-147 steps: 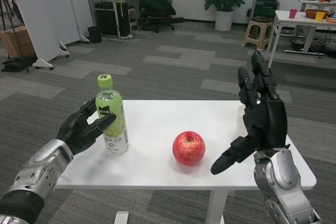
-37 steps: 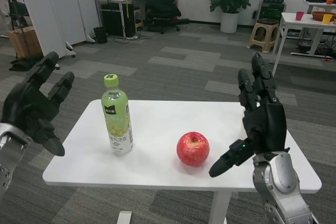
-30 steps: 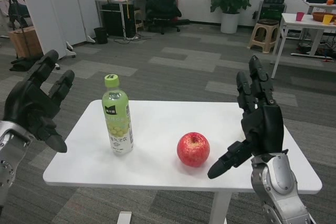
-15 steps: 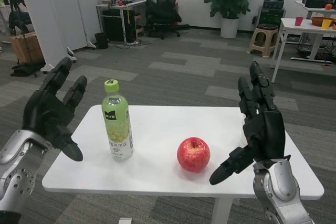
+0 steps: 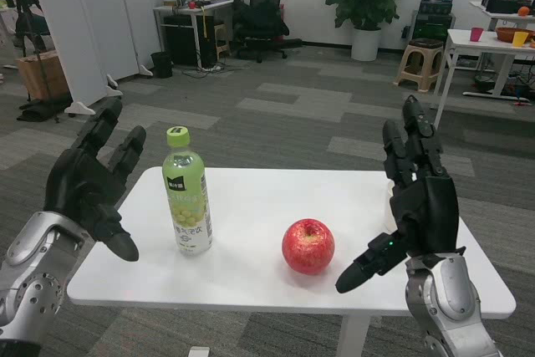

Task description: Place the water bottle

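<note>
Bottle (image 5: 187, 192) stands upright on the white worktop (image 5: 251, 198), toward its left side, green cap on top and pale green liquid inside. Left of the bottle, the left hand (image 5: 90, 186) hovers off the worktop's edge with its fingers (image 5: 125, 150) spread apart, holding nothing and clear of the bottle. Right of the bottle, a red apple (image 5: 308, 246) sits on the worktop, near but apart. Further right of the bottle, beyond the apple, the right hand (image 5: 414, 202) is raised over the worktop, fingers (image 5: 410, 135) splayed upward, empty.
</note>
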{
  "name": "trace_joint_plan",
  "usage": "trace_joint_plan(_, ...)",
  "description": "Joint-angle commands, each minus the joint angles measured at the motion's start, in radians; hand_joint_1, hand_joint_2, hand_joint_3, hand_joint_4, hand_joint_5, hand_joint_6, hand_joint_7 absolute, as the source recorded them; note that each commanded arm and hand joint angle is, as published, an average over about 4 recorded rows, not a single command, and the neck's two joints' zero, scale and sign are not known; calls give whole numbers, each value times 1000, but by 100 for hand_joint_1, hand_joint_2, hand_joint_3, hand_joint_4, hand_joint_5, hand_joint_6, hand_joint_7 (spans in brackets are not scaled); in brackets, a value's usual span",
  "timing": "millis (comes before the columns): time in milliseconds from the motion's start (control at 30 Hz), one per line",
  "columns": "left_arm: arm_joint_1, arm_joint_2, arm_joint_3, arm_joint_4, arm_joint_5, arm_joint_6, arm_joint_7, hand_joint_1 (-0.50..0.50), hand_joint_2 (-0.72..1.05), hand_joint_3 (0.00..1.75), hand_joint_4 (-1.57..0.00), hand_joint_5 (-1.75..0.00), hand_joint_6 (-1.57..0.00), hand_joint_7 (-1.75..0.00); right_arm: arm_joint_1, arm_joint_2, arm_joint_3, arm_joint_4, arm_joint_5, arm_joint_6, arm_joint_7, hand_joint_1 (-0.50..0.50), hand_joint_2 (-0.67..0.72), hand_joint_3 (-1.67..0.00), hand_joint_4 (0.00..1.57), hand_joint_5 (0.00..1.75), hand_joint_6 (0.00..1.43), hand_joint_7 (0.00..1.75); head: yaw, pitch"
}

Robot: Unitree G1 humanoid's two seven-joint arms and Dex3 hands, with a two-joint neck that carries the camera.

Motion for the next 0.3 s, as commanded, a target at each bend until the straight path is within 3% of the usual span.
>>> trace_joint_plan(33,11,-3,-2,4,6,-10,-2,-48,-61,9,0,0,0,0,2,-11,-8,-14,6,-15,2,-46,47,0,0,0,0,0,-7,3)
trace_joint_plan(300,11,4,-4,0,6,-10,-2,-48,-61,9,0,0,0,0,9,-10,-9,-21,6,-24,2,-46,47,0,0,0,0,0,-4,1)
